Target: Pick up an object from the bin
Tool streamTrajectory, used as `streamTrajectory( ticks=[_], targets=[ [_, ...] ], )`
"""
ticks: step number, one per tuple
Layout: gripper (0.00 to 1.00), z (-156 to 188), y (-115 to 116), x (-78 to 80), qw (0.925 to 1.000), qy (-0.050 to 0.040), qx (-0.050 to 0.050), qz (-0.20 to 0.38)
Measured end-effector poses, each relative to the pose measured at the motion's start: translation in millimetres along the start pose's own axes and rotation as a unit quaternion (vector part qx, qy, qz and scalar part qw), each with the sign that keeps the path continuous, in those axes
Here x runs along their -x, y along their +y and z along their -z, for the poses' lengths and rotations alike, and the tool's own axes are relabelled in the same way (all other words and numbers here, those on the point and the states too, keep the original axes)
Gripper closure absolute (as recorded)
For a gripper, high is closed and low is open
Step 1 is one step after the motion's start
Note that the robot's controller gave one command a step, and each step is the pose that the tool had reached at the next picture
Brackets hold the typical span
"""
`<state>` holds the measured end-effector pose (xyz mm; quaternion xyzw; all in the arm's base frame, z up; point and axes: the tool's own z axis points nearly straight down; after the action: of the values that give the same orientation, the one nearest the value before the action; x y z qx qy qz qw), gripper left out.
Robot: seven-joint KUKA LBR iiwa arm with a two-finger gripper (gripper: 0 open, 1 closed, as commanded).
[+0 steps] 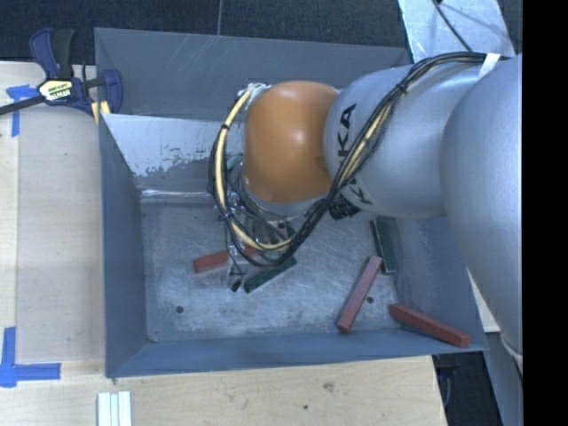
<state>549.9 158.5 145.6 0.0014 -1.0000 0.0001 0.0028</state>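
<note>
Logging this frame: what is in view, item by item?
bin: 1, grey metal, middle of the view
short block: 1, reddish-brown, bin floor, left of the tool
flat piece: 1, dark green, floor centre, partly under the tool
slanted bar: 1, reddish-brown, floor, right of centre
corner bar: 1, reddish-brown, lower right corner of the bin
dark bar: 1, green-grey, near the right wall, beside the arm
arm: 1, silver-grey, reaching in from the right
orange cover: 1, on the wrist, over the bin's middle
cables: several, black and yellow, looped round the cover
tool: 1, dark, below the cover, low over the floor
</note>
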Motion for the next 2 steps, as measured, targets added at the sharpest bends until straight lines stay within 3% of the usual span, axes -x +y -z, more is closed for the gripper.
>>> streamTrajectory(
  ticks=[1,2],
  targets=[
    [0.0,-80,-3,9.5,0.9999,-0.0007,-0.001,0.014],
    [0.0,-75,-85,45.4,0.9993,-0.006,-0.002,0.038]
  ],
)
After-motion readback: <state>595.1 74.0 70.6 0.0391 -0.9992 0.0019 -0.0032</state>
